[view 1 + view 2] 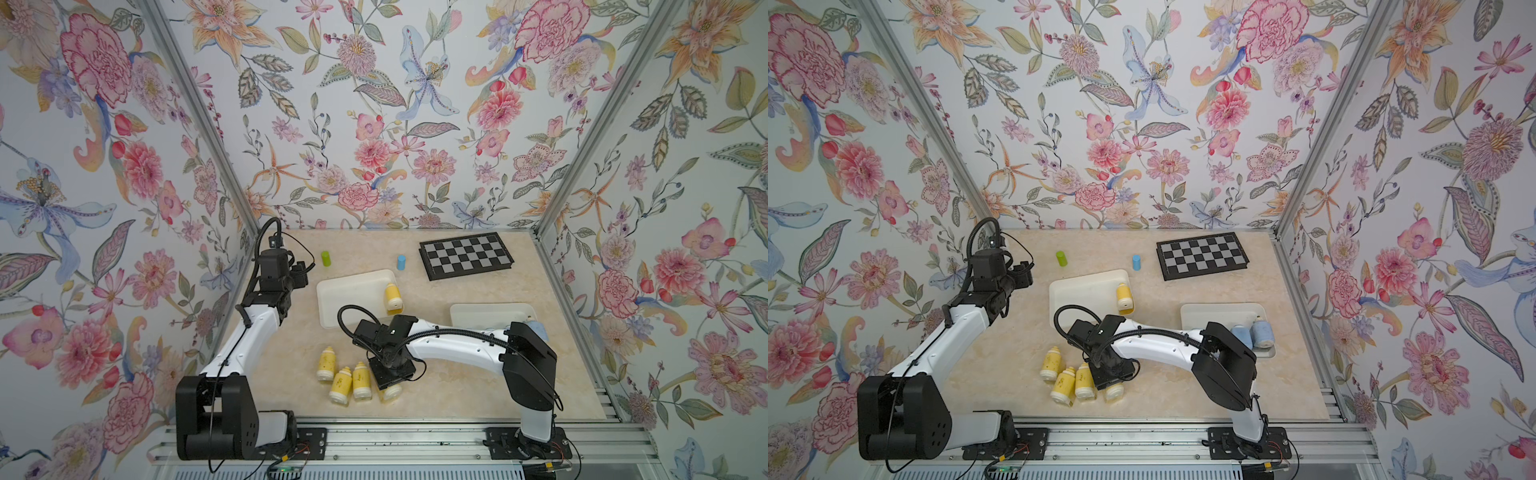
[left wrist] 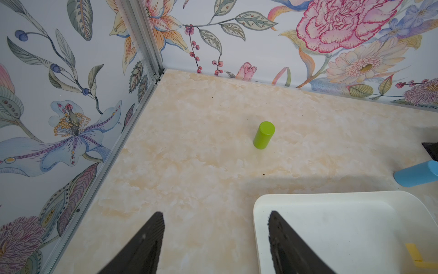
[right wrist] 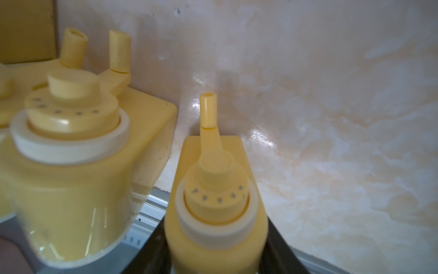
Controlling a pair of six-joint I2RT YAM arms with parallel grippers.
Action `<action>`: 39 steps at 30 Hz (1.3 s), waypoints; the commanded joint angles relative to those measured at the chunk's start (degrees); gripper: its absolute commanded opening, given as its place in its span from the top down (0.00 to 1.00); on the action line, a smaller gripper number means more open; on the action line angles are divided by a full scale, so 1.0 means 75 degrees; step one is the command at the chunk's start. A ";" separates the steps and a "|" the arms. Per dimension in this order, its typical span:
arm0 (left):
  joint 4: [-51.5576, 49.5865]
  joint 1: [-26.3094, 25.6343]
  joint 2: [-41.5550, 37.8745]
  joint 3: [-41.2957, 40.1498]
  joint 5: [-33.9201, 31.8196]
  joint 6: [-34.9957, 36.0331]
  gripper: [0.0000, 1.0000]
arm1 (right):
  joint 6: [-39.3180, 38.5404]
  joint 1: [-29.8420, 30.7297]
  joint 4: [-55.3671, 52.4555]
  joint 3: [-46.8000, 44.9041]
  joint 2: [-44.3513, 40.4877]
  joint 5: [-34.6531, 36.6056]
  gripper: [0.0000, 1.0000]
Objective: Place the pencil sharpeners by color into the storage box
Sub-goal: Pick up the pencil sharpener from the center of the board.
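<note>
Three yellow pencil sharpeners (image 1: 325, 364) (image 1: 341, 385) (image 1: 361, 380) lie close together near the table's front. Beside them lies another yellow pencil sharpener (image 3: 213, 204), and my right gripper (image 3: 216, 249) is shut on its body, a finger pressed to each side. In a top view only its white base (image 1: 392, 392) shows under the wrist. One more yellow sharpener (image 1: 392, 297) lies in the left white storage box (image 1: 345, 299). Pale-blue sharpeners (image 1: 1262, 332) sit in the right white box (image 1: 1217, 316), partly behind my right arm. My left gripper (image 2: 215, 218) hangs open and empty at the left box's corner.
A green cylinder (image 1: 325, 258) and a blue cylinder (image 1: 401, 262) stand upright behind the left box. A checkerboard (image 1: 465, 255) lies at the back right. Flowered walls close the table on three sides, and a metal rail (image 1: 415, 440) runs along the front.
</note>
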 commanded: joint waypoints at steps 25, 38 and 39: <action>0.0068 -0.0072 -0.0140 -0.0107 -0.0302 0.0112 0.29 | -0.2160 -0.1949 -0.0741 0.2170 -0.0769 0.1371 0.67; 0.0084 -0.0084 -0.0141 -0.0119 -0.0307 0.0143 0.29 | -0.2932 -0.1858 -0.0770 0.5378 0.1792 0.2534 0.69; 0.0080 -0.0084 -0.0152 -0.0110 -0.0326 0.0149 0.29 | -0.2923 -0.1873 -0.0781 0.5569 0.1997 0.2498 0.69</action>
